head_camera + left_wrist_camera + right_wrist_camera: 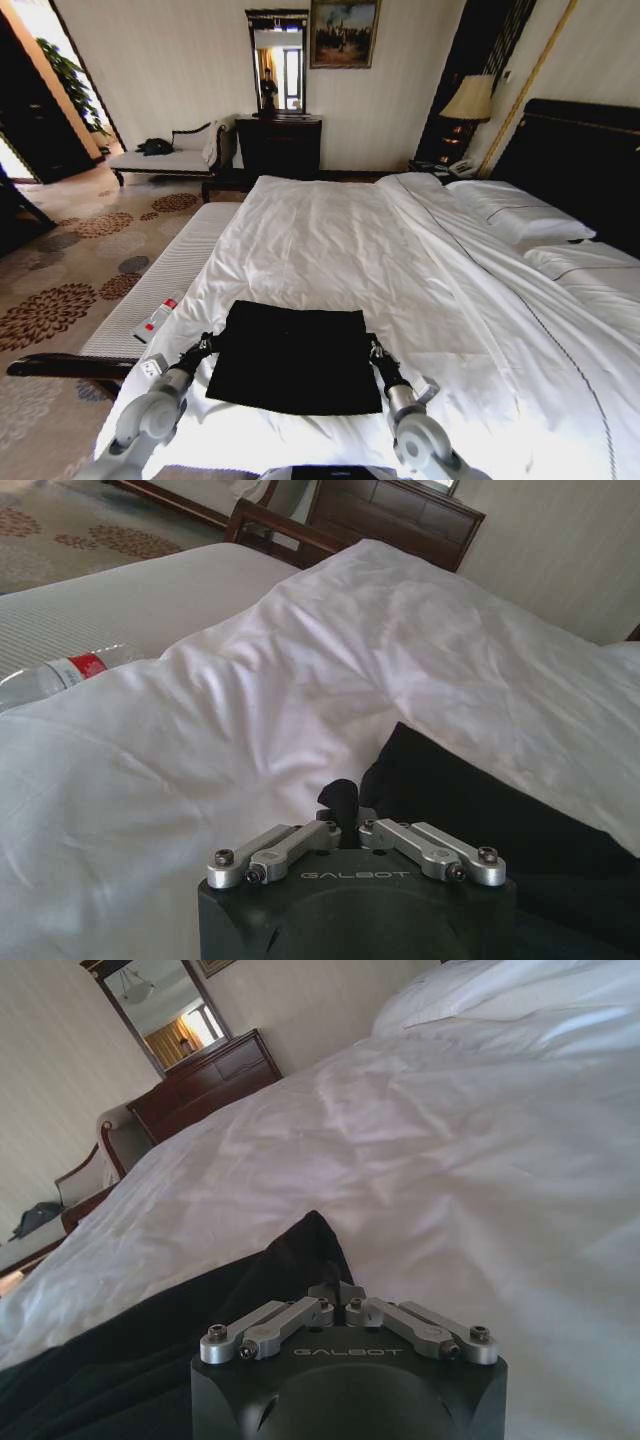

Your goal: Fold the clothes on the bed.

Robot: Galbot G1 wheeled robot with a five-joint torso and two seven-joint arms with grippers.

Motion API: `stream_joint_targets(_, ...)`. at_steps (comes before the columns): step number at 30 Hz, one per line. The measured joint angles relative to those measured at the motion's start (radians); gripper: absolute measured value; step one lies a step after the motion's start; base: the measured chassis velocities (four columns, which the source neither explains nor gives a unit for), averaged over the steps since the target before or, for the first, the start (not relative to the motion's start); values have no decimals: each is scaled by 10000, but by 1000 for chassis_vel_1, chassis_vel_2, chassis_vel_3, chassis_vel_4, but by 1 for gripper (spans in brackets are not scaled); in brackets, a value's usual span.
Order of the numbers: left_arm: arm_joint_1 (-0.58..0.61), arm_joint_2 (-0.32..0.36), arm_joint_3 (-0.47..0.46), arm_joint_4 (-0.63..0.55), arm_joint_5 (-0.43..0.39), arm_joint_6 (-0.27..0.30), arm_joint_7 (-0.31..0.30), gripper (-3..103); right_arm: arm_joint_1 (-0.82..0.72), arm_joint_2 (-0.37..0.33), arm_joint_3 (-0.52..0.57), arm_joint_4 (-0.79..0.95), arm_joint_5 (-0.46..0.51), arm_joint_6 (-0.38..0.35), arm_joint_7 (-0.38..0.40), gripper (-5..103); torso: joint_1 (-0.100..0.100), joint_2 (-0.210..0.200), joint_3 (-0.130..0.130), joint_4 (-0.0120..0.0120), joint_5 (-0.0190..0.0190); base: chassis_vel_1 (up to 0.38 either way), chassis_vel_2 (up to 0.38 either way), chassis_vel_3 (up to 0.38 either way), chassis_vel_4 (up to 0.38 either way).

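The clothes [295, 355] are one black T-shirt lying as a flat rectangle on the near part of the bed [330, 240]; no print shows. My left gripper [207, 345] sits at the shirt's left edge, fingers drawn together on the fabric edge. At the right edge, my right gripper [376, 350] is shut on the cloth. In the left wrist view the left gripper [340, 800] is closed on the shirt's edge, with a fold of black cloth between its fingers. In the right wrist view the shirt [150, 1350] rises in a small peak just ahead of the right gripper [338, 1292].
A water bottle [158, 320] lies on the white-cushioned bench [170, 270] along the bed's left side. Pillows [520, 215] and a dark headboard [590, 160] are at the right. A dresser [278, 145] with a mirror and a chaise [165, 155] stand at the far wall.
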Motion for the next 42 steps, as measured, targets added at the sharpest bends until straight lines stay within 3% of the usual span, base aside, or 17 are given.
stream_joint_targets(4,156,-31,-343,-402,-13,31,359,14,-102,17,63,161,-328,210,-4,5,0,0,0,0,-1,0,0,0,0)
stream_joint_targets(6,251,-41,-685,-795,-144,69,704,24,-169,24,171,428,-450,408,-180,16,0,0,0,1,0,0,0,0,0)
stream_joint_targets(7,263,-40,-872,-1012,-240,92,882,24,-173,52,261,600,-478,503,-262,21,0,0,0,1,0,0,0,0,0)
stream_joint_targets(9,231,-27,-1035,-1191,-356,110,1032,30,-146,104,363,745,-491,580,-325,21,0,0,0,1,0,0,0,0,0)
stream_joint_targets(13,-410,17,-1341,-1343,-1028,192,1263,47,269,289,801,1020,-440,691,-378,37,-1,0,-1,1,1,0,0,0,0)
stream_joint_targets(16,-1568,-236,-1241,-503,-1405,357,773,64,1082,351,887,590,78,649,-341,54,0,0,0,3,-2,0,0,0,0)
stream_joint_targets(18,-1997,-355,-1085,-117,-1347,368,658,64,1279,392,851,373,210,617,-339,60,1,0,1,5,1,0,0,0,0)
stream_joint_targets(19,-2450,-473,-843,328,-1214,376,592,69,1419,455,817,151,287,592,-337,60,1,0,2,5,2,0,0,0,0)
stream_joint_targets(22,-3572,-798,61,1842,-462,376,537,85,1605,710,704,-305,331,514,-335,77,2,-1,2,-4,0,0,0,0,0)
stream_joint_targets(24,-3779,-874,295,2238,-307,368,537,85,1618,792,688,-391,325,499,-336,82,3,-1,2,-3,-1,0,0,0,0)
stream_joint_targets(25,-3981,-962,529,2636,-207,360,537,90,1629,867,681,-470,312,491,-336,82,2,-1,2,-1,-2,0,0,0,0)
stream_joint_targets(27,-4365,-1129,948,3325,-80,335,551,98,1664,1016,672,-649,273,481,-332,93,2,-1,2,0,-2,0,0,0,0)
stream_joint_targets(30,-4668,-1268,1244,3816,68,279,608,100,1696,1123,662,-784,236,469,-315,99,2,-1,2,0,-1,0,0,0,0)
stream_joint_targets(42,-5445,-1571,1768,4927,57,182,738,99,1938,1507,719,-1084,213,333,-93,100,0,-1,0,1,0,0,0,0,0)
